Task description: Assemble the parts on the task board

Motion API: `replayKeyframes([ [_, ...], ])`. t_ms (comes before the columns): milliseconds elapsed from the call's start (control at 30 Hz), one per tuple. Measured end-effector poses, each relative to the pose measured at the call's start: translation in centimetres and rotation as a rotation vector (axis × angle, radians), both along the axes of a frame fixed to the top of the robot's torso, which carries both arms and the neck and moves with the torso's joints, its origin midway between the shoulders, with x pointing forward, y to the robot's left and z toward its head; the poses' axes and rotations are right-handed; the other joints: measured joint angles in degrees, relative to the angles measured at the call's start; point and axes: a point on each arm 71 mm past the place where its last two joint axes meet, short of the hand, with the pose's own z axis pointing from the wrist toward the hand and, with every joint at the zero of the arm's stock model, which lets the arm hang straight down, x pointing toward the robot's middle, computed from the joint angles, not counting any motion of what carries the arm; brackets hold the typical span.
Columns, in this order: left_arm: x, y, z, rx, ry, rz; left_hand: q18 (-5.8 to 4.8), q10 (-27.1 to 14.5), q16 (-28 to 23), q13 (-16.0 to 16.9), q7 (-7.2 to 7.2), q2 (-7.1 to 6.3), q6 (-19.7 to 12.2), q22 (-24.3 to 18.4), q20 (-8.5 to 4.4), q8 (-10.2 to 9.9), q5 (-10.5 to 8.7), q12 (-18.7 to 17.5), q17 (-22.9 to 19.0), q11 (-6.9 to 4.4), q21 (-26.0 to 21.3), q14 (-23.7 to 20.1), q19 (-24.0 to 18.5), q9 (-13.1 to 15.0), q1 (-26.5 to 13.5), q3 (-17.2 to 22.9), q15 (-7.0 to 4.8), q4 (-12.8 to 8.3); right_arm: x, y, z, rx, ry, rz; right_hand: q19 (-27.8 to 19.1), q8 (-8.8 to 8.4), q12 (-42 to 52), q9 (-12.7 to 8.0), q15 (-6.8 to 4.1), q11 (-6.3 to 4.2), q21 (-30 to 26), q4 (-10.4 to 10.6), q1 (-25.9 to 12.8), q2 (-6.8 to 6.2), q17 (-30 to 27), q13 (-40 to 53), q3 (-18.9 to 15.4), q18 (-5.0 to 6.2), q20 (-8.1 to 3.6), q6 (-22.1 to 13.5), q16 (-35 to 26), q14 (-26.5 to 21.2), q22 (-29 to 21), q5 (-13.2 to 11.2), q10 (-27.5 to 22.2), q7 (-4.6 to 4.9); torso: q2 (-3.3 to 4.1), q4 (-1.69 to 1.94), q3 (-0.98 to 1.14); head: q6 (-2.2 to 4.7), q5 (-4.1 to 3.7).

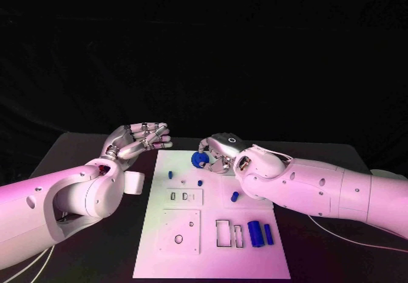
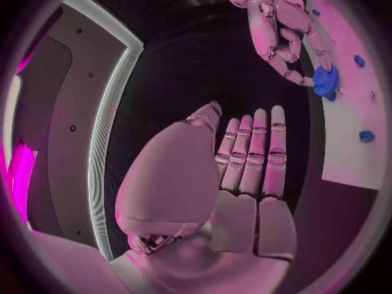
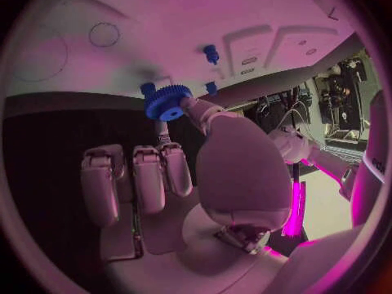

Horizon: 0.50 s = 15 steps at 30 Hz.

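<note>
The white task board (image 1: 213, 247) lies in the middle of the table. My right hand (image 1: 223, 154) hovers over its far end and pinches a blue gear (image 1: 200, 159) between thumb and a finger; the right wrist view shows that gear (image 3: 166, 102) at my fingertips (image 3: 193, 104), close above the board (image 3: 163, 26). My left hand (image 1: 140, 139) hangs open beside the board's far left corner, fingers straight (image 2: 253, 157), holding nothing. From the left wrist, the right hand (image 2: 281, 29) and gear (image 2: 325, 81) appear at the board's edge (image 2: 355, 157).
Small blue pegs stand on the board (image 1: 170, 174), (image 1: 200, 183), (image 1: 234, 196). Two longer blue pieces (image 1: 255, 233), (image 1: 269, 234) lie near the front right, beside rectangular slots (image 1: 223, 231). A round hole (image 1: 178, 239) sits front left. Black table surrounds the board.
</note>
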Motion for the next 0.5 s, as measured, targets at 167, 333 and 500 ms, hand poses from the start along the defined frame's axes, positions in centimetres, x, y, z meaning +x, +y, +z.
replayKeyframes([
  [167,0.0,-0.1,0.0,0.0,0.001,-0.002,0.0,0.0,0.0,0.0,0.0,0.0,0.0,0.0,0.0,0.0,0.0,0.0,0.0,0.0,0.0,0.0,0.0,0.0,0.0,0.0,0.0,0.0,0.0,0.7,-0.5,-0.006,0.008,-0.001,0.07,-0.18,0.0,0.01,0.0,0.0,0.0,0.0,0.0,0.0,0.0,0.0,0.0,0.01,-0.07,0.03,0.0,0.0,0.0,-0.1,0.0,-0.03,0.04,-0.02,0.03,-0.22,0.05],
  [333,0.0,-0.2,0.0,-0.001,0.001,-0.005,0.0,0.0,0.0,0.0,0.0,0.0,0.0,0.0,0.0,0.0,0.0,0.0,0.0,0.0,0.0,0.0,0.0,0.0,0.0,0.0,0.0,0.0,-0.1,1.3,-1.0,-0.01,0.019,0.006,0.07,-0.37,0.0,0.02,0.0,0.0,0.0,0.0,0.0,0.0,0.0,0.0,0.0,0.0,-0.07,0.05,0.0,0.0,-0.01,-0.18,0.0,-0.06,0.04,-0.04,0.11,-0.37,0.14],
  [500,0.0,-0.2,0.0,-0.001,0.001,-0.005,0.0,0.0,0.0,0.0,0.0,0.0,0.0,0.0,0.0,0.0,0.0,0.0,-0.01,0.0,0.0,0.0,0.0,0.0,0.0,0.0,0.0,0.0,0.0,1.4,-1.4,-0.018,0.028,0.002,0.07,-0.49,0.0,0.04,0.01,0.0,0.0,0.0,-0.01,-0.02,-0.01,-0.01,-0.01,0.0,-0.07,0.05,0.0,0.0,-0.01,-0.21,0.0,-0.07,0.01,-0.15,0.13,-0.48,0.27],
])
